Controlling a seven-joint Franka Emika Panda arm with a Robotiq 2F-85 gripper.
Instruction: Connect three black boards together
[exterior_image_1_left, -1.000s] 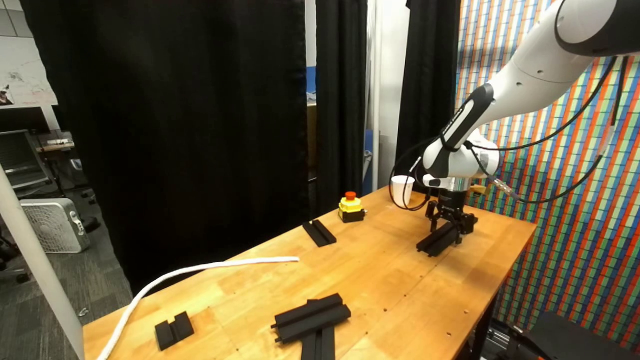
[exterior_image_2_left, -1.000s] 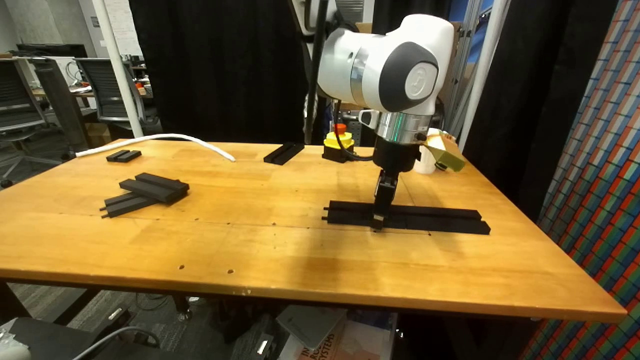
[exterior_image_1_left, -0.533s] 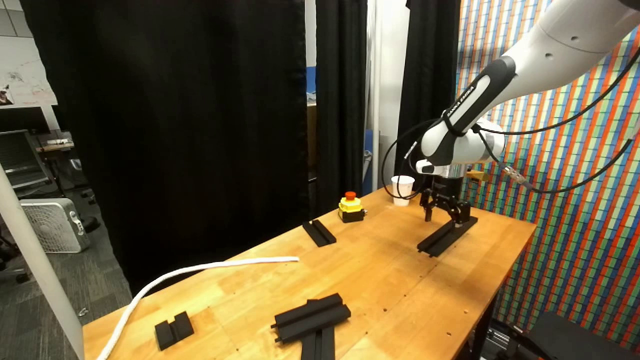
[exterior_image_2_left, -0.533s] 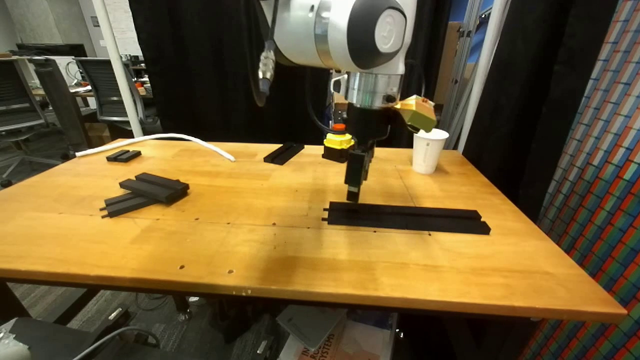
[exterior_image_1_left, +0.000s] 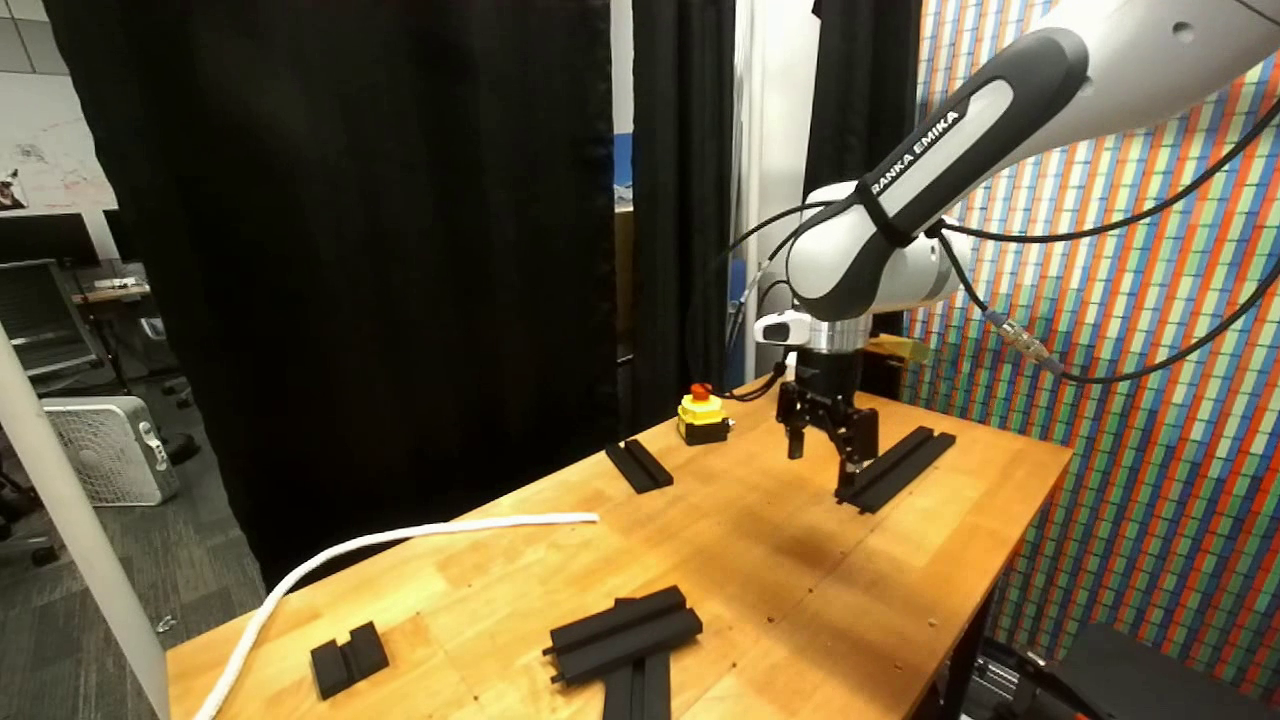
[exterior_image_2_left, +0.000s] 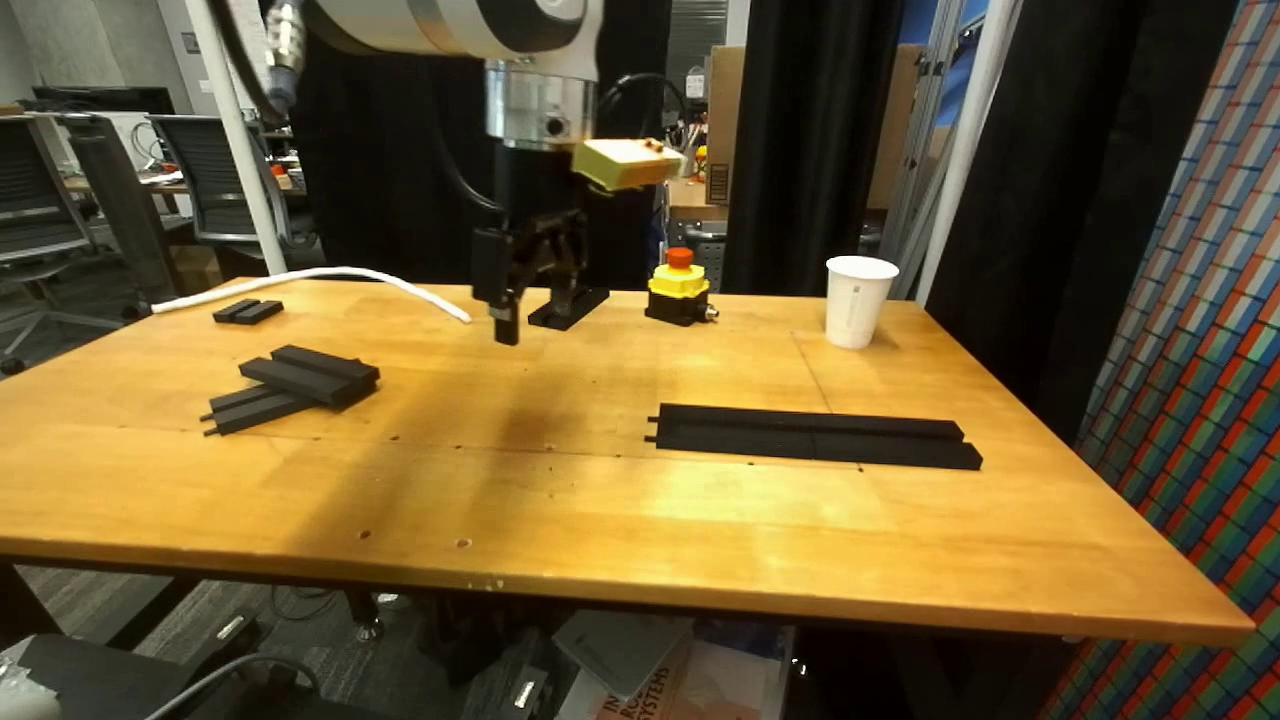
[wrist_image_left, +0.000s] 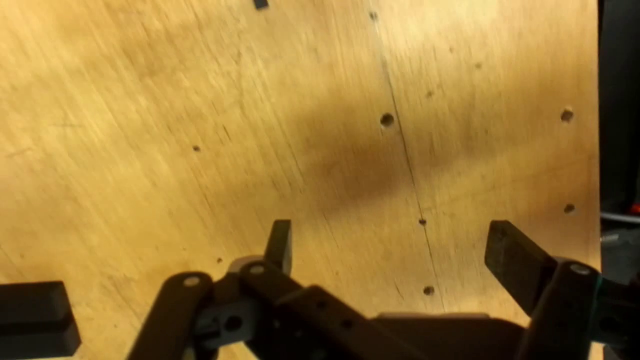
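Two matte black boards lie end to end as one long grooved strip, with a thin seam and pins at one end, in both exterior views (exterior_image_1_left: 905, 466) (exterior_image_2_left: 815, 437). Two more black boards lie crossed: the upper board (exterior_image_1_left: 625, 637) (exterior_image_2_left: 305, 377) rests tilted on the lower board (exterior_image_1_left: 637, 692) (exterior_image_2_left: 262, 408). A black board's end (wrist_image_left: 37, 320) shows at lower left in the wrist view. My gripper (exterior_image_1_left: 824, 462) (exterior_image_2_left: 535, 318) (wrist_image_left: 389, 232) is open and empty above the table, between the joined strip and the crossed pair, apart from both.
A shorter black grooved piece (exterior_image_1_left: 638, 467) (exterior_image_2_left: 567, 308) lies at the back edge. A small black block (exterior_image_1_left: 348, 660) (exterior_image_2_left: 247, 312) and a white curved strip (exterior_image_1_left: 420, 530) (exterior_image_2_left: 320, 272) lie farther off. An emergency stop (exterior_image_1_left: 702, 413) and a white cup (exterior_image_2_left: 858, 302) stand at the back.
My gripper was down at the joined strip one second ago. It has risen off it and moved toward the crossed boards. The strip and the other boards have stayed put.
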